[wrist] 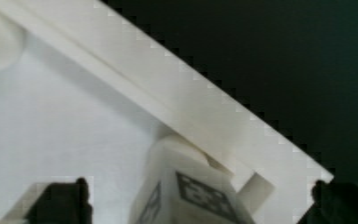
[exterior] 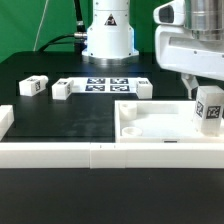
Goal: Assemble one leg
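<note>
A white leg (exterior: 209, 108) with a black-and-white tag stands upright at the corner of the large white recessed panel (exterior: 140, 125) on the exterior view's right. My gripper (exterior: 204, 90) hangs right over it. In the wrist view the leg (wrist: 197, 192) sits between my two dark fingers (wrist: 59, 203), with a gap showing on each side, so the gripper (wrist: 194, 206) is open around it and not touching. Three more legs lie on the black table: two at the exterior view's left (exterior: 33, 86) (exterior: 64, 89) and one by the marker board (exterior: 143, 88).
The marker board (exterior: 105, 83) lies in front of the robot base (exterior: 107, 40). Long white border rails (exterior: 60, 153) run along the near edge, with a short end piece at the exterior view's left (exterior: 5, 122).
</note>
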{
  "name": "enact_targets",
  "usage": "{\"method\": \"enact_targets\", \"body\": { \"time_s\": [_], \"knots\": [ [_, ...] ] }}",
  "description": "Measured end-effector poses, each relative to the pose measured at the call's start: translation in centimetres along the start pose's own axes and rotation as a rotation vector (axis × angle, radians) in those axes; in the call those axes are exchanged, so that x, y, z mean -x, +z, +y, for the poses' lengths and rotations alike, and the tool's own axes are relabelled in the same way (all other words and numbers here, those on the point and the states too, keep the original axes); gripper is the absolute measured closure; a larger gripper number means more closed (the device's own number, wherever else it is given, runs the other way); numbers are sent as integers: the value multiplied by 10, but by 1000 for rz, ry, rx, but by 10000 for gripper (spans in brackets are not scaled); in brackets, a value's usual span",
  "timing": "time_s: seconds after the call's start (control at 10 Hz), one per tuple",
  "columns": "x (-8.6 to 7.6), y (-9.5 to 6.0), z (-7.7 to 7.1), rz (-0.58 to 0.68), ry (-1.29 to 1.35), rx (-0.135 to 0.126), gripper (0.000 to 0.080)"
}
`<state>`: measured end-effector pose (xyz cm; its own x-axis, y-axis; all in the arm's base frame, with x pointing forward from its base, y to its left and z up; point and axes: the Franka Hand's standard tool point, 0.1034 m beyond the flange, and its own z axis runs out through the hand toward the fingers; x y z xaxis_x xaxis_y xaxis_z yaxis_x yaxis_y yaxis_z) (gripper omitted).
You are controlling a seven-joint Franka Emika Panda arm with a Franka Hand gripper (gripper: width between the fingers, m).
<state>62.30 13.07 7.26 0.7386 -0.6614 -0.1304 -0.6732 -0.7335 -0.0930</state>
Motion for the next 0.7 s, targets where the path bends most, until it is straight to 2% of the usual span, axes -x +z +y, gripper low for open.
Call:
{"method": "enact_targets", "body": {
  "time_s": [0.3,0.5,0.7],
  "knots": [
    [-7,-5,1,43,-380,34,152],
    [-3,-15,-10,85,-576,81,151],
    [-4,-15,-11,78,-748,88,151]
  ]
}}
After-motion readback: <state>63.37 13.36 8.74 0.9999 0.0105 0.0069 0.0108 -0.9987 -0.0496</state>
